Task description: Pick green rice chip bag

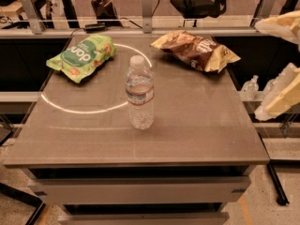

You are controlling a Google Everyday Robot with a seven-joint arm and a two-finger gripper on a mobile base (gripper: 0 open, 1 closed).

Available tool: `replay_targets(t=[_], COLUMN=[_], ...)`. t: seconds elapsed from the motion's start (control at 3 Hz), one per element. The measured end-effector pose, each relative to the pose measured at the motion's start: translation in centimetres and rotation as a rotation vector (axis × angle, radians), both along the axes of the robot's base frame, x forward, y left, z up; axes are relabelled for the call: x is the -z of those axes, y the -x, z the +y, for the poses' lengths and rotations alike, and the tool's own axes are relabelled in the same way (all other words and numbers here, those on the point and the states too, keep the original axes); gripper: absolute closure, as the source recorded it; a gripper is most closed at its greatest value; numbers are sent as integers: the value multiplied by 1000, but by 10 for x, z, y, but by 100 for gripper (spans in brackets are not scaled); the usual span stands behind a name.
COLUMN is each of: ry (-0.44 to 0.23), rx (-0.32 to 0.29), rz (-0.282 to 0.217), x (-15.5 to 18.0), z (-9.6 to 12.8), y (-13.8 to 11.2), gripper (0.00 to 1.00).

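Gripper (280, 97) at right edge — green rice chip bag (82, 56) well apart, far-left.

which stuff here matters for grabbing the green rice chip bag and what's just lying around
Job: green rice chip bag, far left of table; gripper, at the right edge, off the table.
Lying about: water bottle, centre; brown chip bag, far right.

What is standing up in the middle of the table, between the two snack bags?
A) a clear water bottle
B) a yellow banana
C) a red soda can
A: the clear plastic water bottle stands upright on the grey table, between the puffy light-green rice chip bag at far left and the crinkled brown-and-gold chip bag at far right; the pale end effector sits off the right edge.
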State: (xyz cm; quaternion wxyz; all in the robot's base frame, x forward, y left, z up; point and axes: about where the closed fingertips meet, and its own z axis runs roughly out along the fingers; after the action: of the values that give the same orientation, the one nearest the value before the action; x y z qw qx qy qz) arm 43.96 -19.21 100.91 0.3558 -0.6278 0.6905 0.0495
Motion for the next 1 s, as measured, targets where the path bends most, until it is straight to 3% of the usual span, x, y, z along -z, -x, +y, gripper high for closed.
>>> replay_targets(t=[0.67, 1.0], ry=[-107, -103], rx=[-133, -180], rz=[-243, -321], x=[-31, -39], z=[56, 91], y=[-12, -18], gripper=[0, 0])
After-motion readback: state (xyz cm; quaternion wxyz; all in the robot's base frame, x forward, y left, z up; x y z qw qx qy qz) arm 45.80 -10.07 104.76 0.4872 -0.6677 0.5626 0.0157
